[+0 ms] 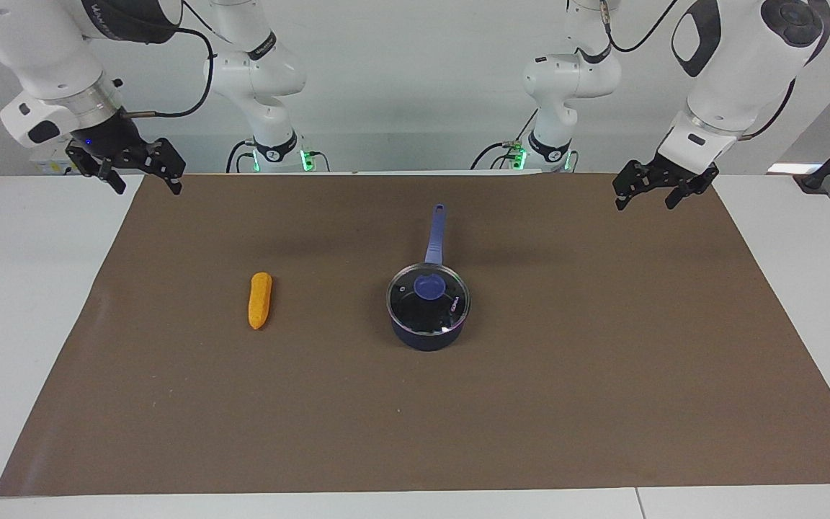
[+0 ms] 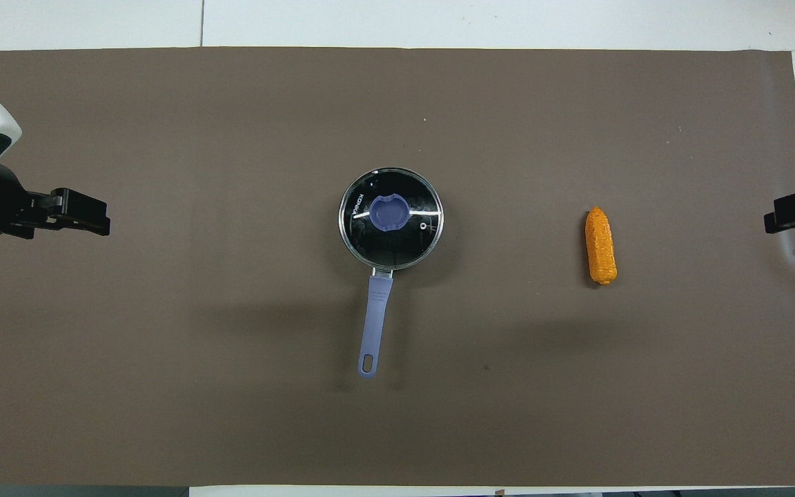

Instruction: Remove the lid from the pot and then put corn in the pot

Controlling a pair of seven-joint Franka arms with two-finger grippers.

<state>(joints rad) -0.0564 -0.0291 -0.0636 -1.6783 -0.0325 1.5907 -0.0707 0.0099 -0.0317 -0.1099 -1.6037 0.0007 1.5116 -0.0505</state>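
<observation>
Grippers are hanging raised over the brown mat's (image 1: 530, 404) two ends: the right gripper (image 1: 143, 176) with fingers spread and holding nothing, the left gripper (image 1: 647, 193) likewise parted and idle. Between them, the corn (image 1: 260, 300) is lying toward the right arm's end, well apart from the pot (image 1: 427, 317), which is sitting mid-mat wearing the lid (image 1: 428, 290), handle pointing toward the robots.

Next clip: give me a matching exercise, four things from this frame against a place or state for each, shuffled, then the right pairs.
Things:
1. lid
2. corn
3. pot
4. left gripper

Places or states:
A. lying on the brown mat toward the right arm's end
B. hanging in the air over the mat's edge, holding nothing
C. closed, handle pointing toward the robots
D. seated on the pot's rim

Pairs: 1-D, 2-A, 3-C, 4-B
</observation>
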